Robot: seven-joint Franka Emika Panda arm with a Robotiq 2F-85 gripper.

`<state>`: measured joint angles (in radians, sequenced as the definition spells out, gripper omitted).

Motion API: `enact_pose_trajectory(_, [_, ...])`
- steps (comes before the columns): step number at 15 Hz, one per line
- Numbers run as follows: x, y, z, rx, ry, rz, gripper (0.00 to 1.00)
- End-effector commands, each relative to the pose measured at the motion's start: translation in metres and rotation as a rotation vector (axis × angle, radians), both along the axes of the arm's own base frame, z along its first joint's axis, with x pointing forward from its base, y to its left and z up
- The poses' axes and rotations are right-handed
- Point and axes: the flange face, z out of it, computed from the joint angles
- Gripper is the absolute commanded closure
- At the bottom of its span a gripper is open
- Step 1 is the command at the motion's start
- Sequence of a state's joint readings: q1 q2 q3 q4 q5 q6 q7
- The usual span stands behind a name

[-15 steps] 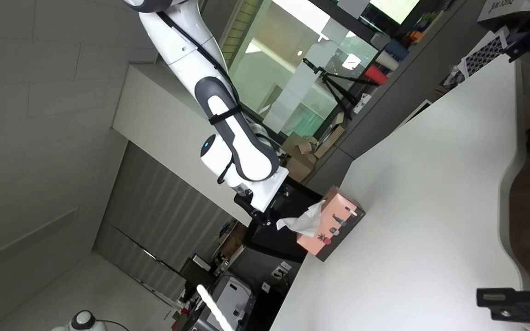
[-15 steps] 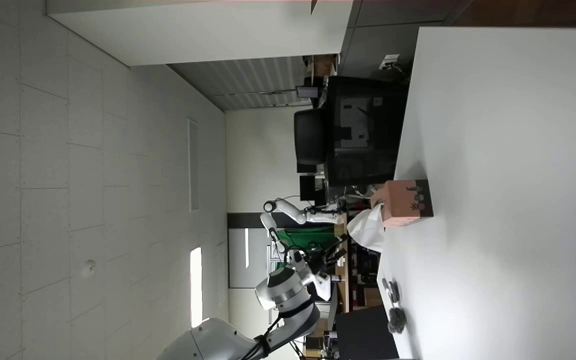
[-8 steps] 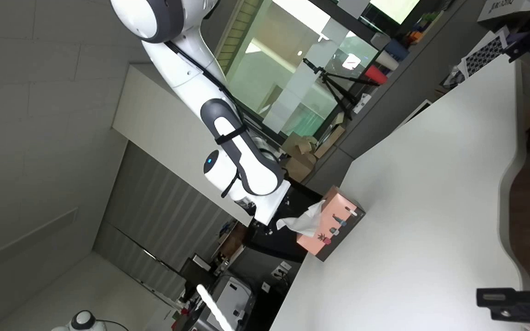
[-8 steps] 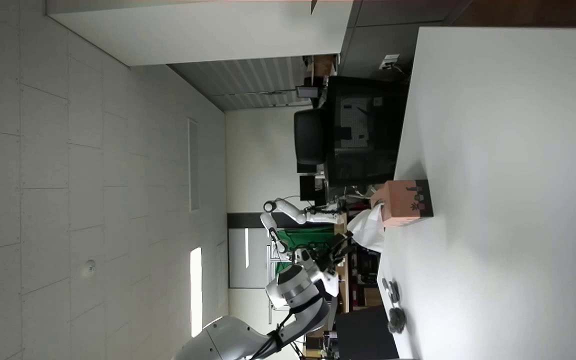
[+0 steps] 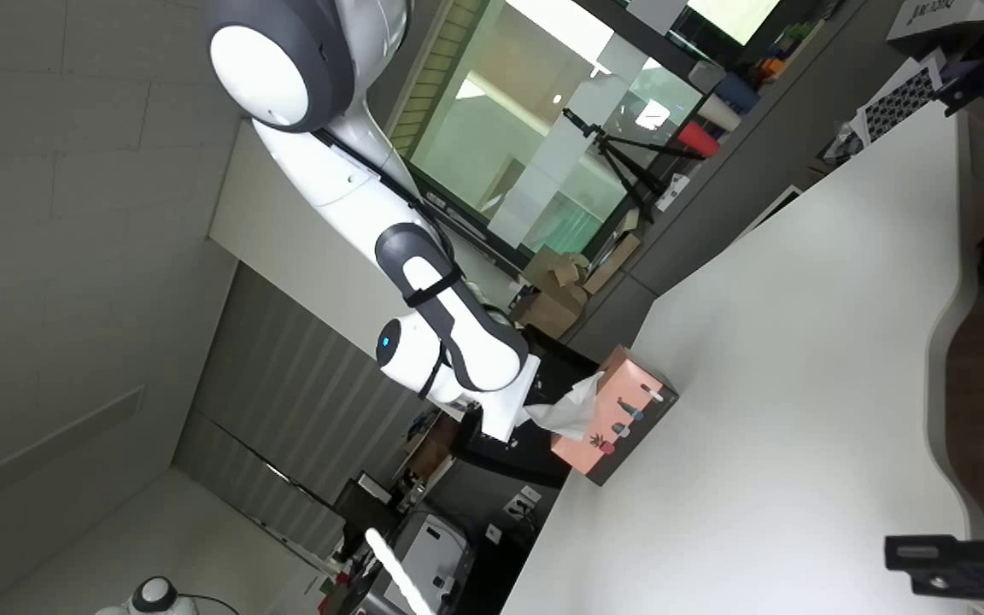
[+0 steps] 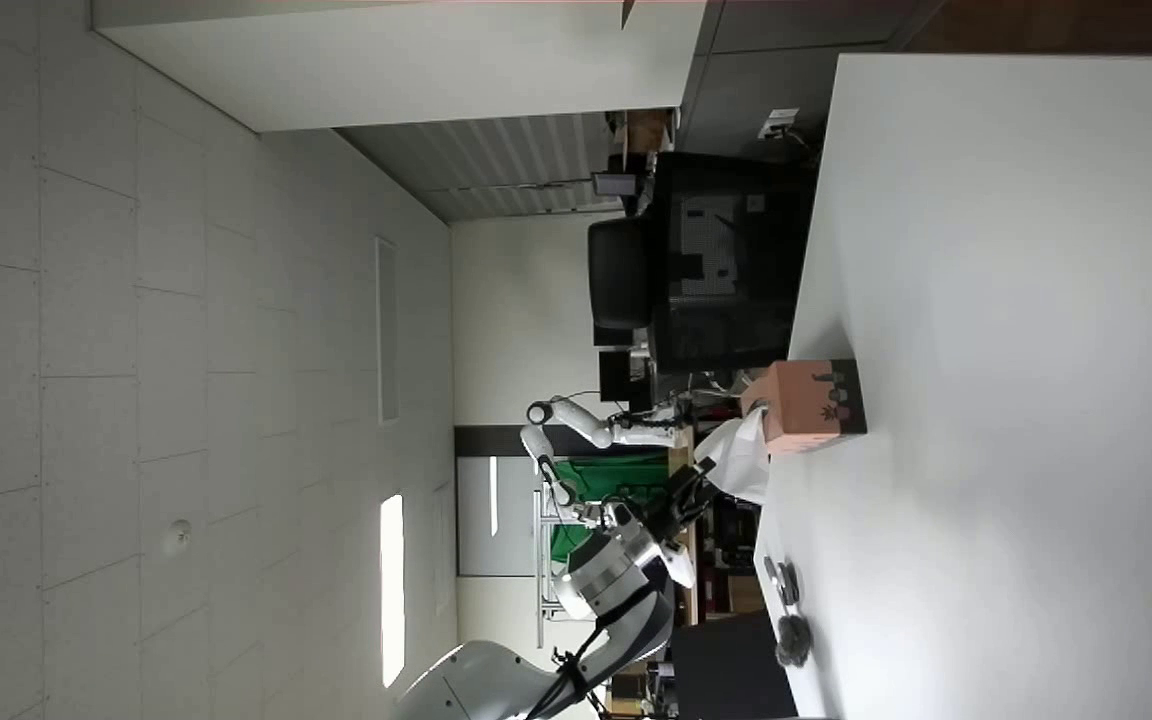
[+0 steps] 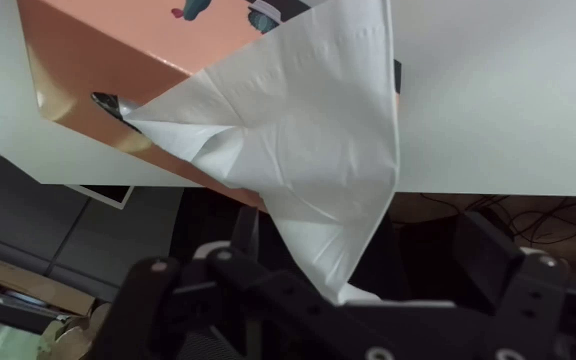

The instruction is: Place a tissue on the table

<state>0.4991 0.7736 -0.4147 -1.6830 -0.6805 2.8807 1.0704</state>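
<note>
A pink tissue box with a dark base [image 5: 607, 424] stands upright at the edge of the white table [image 5: 799, 384]. It also shows in the exterior view [image 6: 804, 405] and the wrist view [image 7: 103, 60]. A white tissue [image 7: 313, 135] sticks out of its slot; it shows in both exterior views [image 5: 567, 416] [image 6: 739, 462]. My gripper [image 7: 368, 242] is open, with its fingers on either side of the tissue's tip in the wrist view. In an exterior view the gripper [image 6: 701, 484] is at the tissue's outer end. I cannot tell whether it touches.
A black chair [image 6: 726, 280] stands close beyond the table edge by the box. Small dark grey objects [image 6: 793, 640] lie along the table edge. A black clamp [image 5: 953, 565] sits at another table edge. Cables [image 7: 543, 220] lie on the floor below.
The arm has moved toward the box, bringing my open gripper to the tissue's tip. The box and tissue have not visibly moved.
</note>
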Motion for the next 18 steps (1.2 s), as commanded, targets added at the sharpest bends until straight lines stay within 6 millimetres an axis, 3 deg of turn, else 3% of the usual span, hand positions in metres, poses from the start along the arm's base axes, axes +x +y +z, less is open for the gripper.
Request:
enact_pose_trajectory(1, [0.01, 0.007, -0.003, -0.078, -0.007, -0.044, 0.26])
enact_pose_trajectory(11, [0.011, 0.008, -0.01, -0.166, 0.04, -0.059, 0.95])
enact_pose_trajectory(13, [0.01, 0.008, -0.007, -0.191, 0.04, -0.045, 1.0])
enact_pose_trajectory(18, [0.015, -0.003, 0.011, -0.229, 0.046, -0.025, 1.0])
